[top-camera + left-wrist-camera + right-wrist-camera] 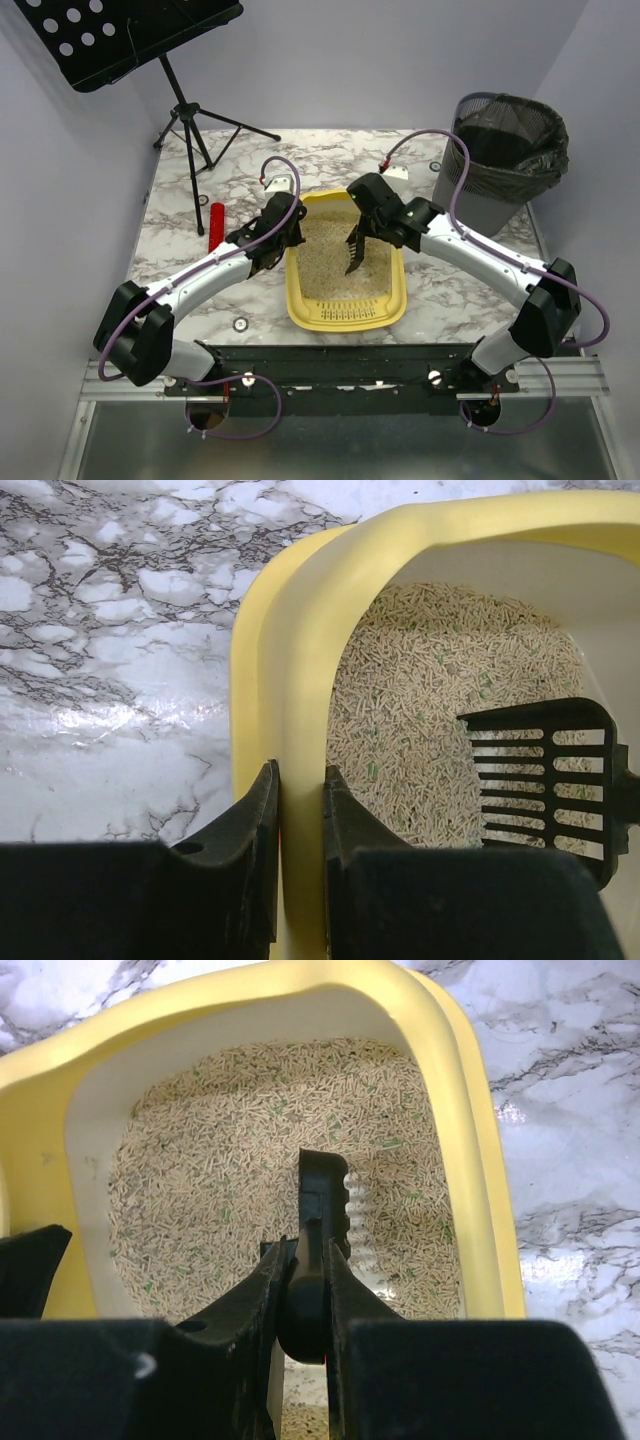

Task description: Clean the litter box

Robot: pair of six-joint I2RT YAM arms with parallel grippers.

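Top external view: the yellow litter box (345, 315) sits on the desk (190, 290) between both arms. Left hand (300, 770) pinches the box's left wall, one finger inside, one outside – right hand (305, 1255) is clamped on the black scoop (540, 780) handle, over the litter inside.

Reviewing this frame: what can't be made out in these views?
Scoop handle: right wrist view, buried in the right gripper.
Bin contents: top view, dark inside the black bag.
Red object on the table: top view, too small to identify.
Music stand top: top view, cut off by the frame edge.
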